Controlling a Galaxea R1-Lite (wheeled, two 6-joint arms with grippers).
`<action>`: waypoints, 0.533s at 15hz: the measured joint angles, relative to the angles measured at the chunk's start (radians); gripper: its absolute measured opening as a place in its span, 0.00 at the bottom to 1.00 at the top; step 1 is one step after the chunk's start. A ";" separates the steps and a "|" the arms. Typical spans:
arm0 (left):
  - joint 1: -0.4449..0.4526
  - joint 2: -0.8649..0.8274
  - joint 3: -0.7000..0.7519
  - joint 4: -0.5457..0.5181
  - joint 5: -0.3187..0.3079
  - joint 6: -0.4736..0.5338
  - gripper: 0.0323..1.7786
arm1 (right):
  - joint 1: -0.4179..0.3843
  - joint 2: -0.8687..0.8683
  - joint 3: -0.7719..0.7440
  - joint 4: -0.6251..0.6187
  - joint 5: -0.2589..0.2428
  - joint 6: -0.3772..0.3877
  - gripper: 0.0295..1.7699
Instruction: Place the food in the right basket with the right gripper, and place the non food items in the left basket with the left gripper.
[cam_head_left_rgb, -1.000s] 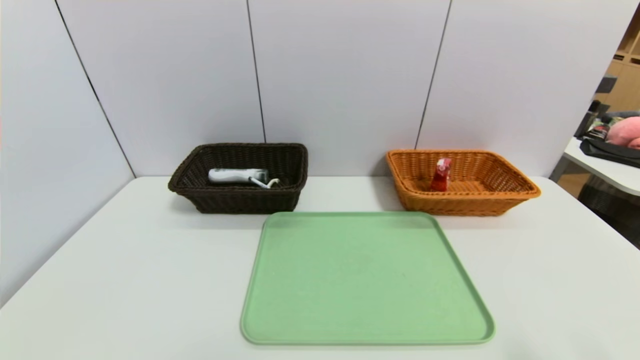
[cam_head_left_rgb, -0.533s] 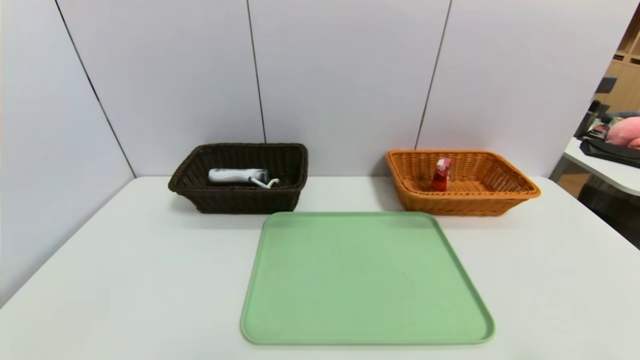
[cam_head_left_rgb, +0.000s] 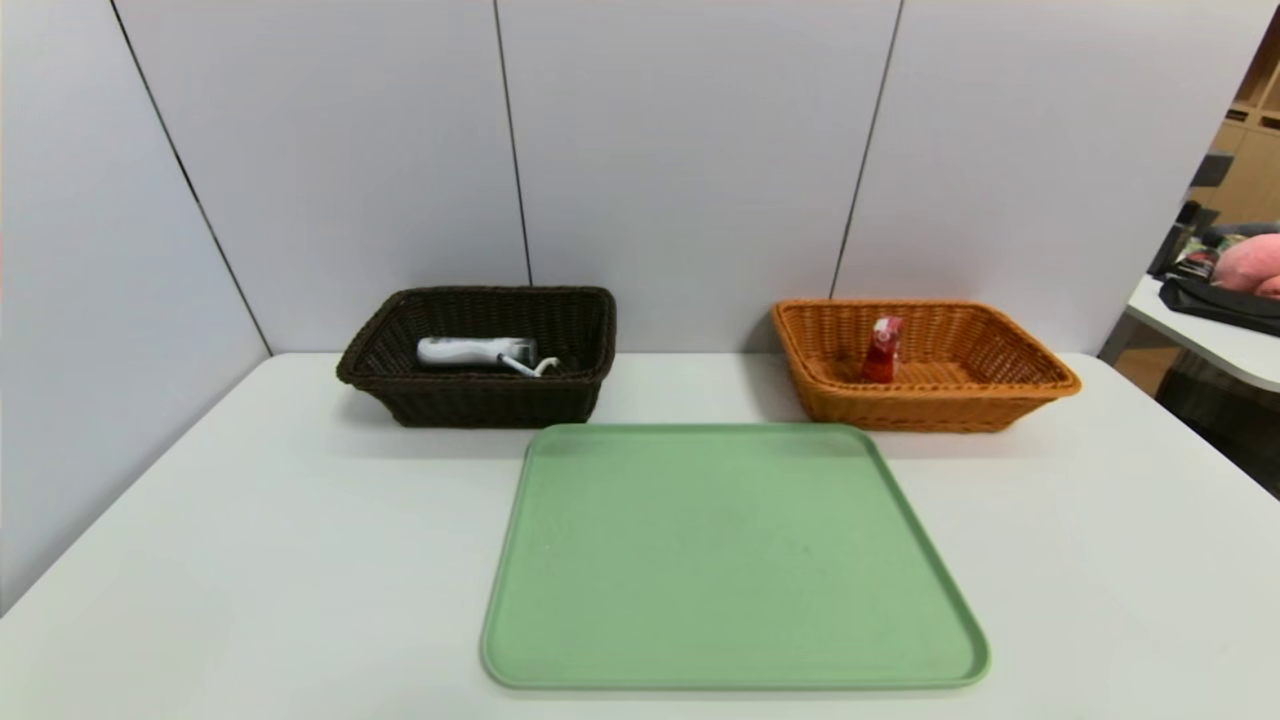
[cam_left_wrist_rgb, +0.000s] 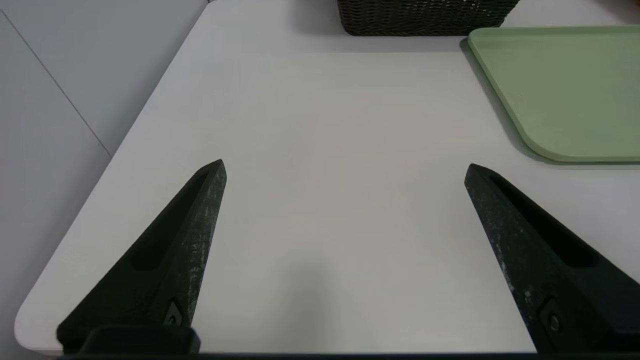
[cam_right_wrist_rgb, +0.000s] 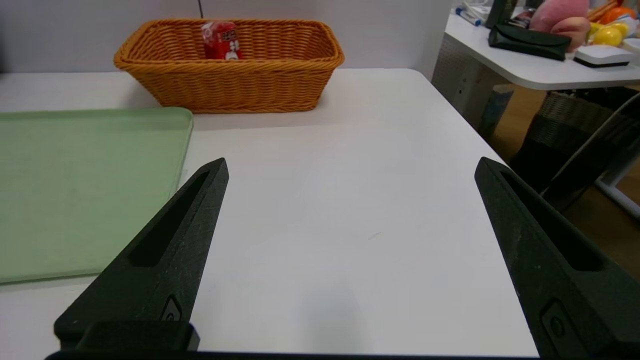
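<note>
Hovering over the near left part of the white table (cam_head_left_rgb: 300, 560), left gripper (cam_left_wrist_rgb: 345, 170), fingers spread wide, nothing between them. Dark brown basket (cam_head_left_rgb: 490, 400) at the far left of the table, in front of the pale wall panels (cam_head_left_rgb: 690, 150). Inside it: white item with a clear end (cam_head_left_rgb: 465, 351), lying on its side, and a thin item with a light curved head (cam_head_left_rgb: 525, 366), leaning at a slant by the clear end. Green tray (cam_head_left_rgb: 730, 560) in the middle, flat on the table, nearer than both baskets, bare surface. Orange-brown basket (cam_head_left_rgb: 925, 408) at the far right of the table, also before the panels. Red packet (cam_head_left_rgb: 882, 350) inside it, upright with a slight tilt, in the left half; white print on it, can't read it. Right gripper (cam_right_wrist_rgb: 352, 165) over the near right part of the table, fingers spread wide too, holding nothing. Off to the right, side table (cam_head_left_rgb: 1215, 335) with a black pouch (cam_head_left_rgb: 1225, 303) and pink plush thing (cam_head_left_rgb: 1250, 263) on top.
</note>
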 joint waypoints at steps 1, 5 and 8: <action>0.000 -0.005 0.007 -0.004 0.001 -0.004 0.95 | 0.002 -0.012 0.006 0.004 0.012 0.000 0.96; -0.001 -0.009 0.054 -0.033 0.003 0.009 0.95 | 0.008 -0.099 0.029 0.104 0.063 -0.017 0.96; -0.001 -0.010 0.113 -0.096 0.000 0.023 0.95 | 0.010 -0.165 0.031 0.188 0.083 -0.024 0.96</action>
